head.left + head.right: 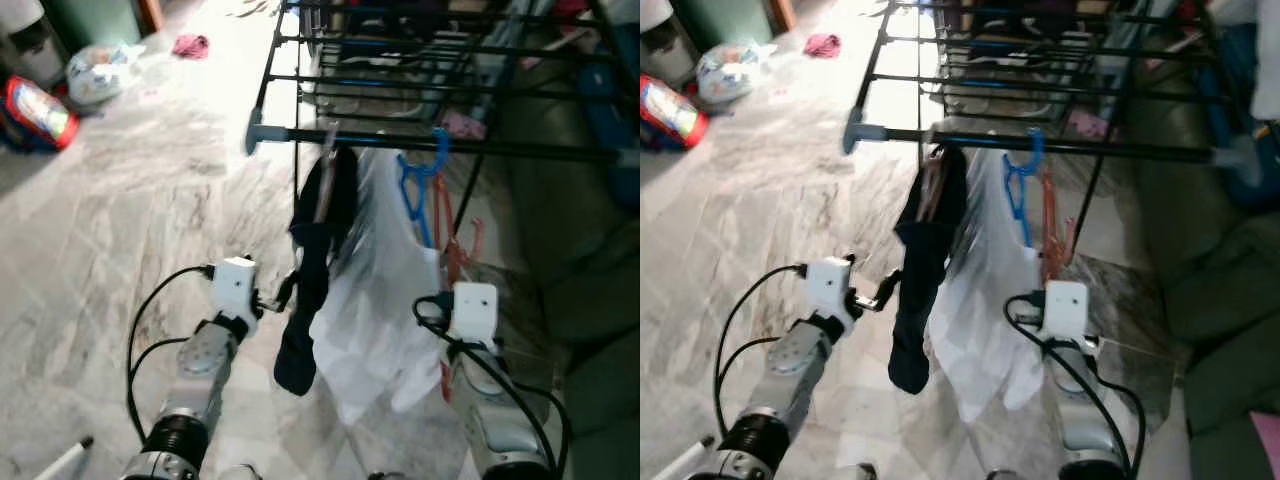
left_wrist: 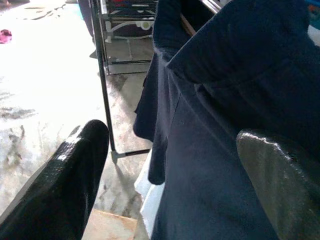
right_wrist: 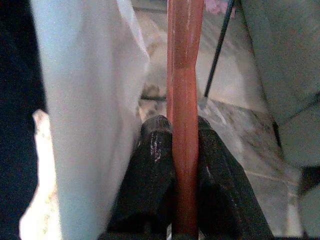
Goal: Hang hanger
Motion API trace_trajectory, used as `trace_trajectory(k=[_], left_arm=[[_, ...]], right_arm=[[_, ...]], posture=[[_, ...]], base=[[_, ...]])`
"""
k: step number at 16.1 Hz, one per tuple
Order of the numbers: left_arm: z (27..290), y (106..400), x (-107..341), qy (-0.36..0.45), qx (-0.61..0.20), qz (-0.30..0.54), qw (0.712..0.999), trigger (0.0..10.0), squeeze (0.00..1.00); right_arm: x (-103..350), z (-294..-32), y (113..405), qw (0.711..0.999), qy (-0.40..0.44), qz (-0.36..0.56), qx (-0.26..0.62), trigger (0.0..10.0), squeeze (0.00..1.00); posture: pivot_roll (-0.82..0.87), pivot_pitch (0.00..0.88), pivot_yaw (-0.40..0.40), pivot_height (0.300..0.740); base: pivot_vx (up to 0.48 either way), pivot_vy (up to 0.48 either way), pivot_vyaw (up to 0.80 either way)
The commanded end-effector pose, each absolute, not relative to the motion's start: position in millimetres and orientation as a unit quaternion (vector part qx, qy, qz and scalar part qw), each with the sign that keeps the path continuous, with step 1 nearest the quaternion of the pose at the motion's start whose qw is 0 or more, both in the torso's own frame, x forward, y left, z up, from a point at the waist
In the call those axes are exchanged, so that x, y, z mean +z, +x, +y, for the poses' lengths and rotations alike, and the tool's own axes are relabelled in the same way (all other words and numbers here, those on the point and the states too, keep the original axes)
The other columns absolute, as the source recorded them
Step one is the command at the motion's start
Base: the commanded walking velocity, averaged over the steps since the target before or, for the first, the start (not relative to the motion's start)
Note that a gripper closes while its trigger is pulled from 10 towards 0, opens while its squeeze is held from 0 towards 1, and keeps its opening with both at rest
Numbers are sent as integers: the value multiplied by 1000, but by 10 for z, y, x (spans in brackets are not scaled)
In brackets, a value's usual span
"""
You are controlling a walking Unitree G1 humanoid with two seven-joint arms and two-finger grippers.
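Right now the right gripper [image 3: 182,145] is clamping an orange-red hanger [image 3: 185,100], its two black fingers [image 3: 155,165] pressing tight against either side of the hanger's shaft, low and just below the front rail of the black drying rack [image 1: 450,146]. That hanger is rising toward the rail beside a blue hanger [image 1: 418,190], which is hooking over it. A white garment [image 1: 375,300] is hanging from the same rail, brushing against the held hanger, and a dark navy garment [image 1: 315,260] is draping next to it toward the rail's capped end. The left gripper [image 2: 170,165] is holding its fingers wide apart with nothing pinched between them, one finger lying against the navy cloth. Marble floor [image 1: 150,200] is lying open beyond the rack's capped end, with a plastic bag [image 1: 100,70] and a pink scrap [image 1: 190,45] sitting well away from the rack. On the rack's other side, a grey-green sofa [image 1: 590,300] is crowding close.
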State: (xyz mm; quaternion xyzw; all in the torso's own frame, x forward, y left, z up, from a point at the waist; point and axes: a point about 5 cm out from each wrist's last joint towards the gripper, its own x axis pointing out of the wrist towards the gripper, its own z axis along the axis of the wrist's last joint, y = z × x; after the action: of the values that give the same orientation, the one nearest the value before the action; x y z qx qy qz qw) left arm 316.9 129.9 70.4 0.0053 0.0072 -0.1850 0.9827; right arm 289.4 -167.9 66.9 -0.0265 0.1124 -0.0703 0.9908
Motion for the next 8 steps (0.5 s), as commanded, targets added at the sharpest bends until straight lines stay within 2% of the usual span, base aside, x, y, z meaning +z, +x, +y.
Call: trace_trajectory(k=[1,6,8], left_arm=[[1265,3142,678,6,-195,14,981,10000,0],[1273,3129,661,9,-194,18,981,10000,0],[1267,3120,652,7,-198,20,980,10000,0]], right_arm=[[736,-1722,2885,992,-31,91,-85,10000,0],[742,-1725,2873,991,-30,87,-94,10000,0],[768,-1715,2862,992,-35,74,-94,10000,0]], posture=[[-3,234,13,740],[-2,239,16,740],[-2,239,17,740]], base=[[307,0,0],[299,0,0],[0,0,0]])
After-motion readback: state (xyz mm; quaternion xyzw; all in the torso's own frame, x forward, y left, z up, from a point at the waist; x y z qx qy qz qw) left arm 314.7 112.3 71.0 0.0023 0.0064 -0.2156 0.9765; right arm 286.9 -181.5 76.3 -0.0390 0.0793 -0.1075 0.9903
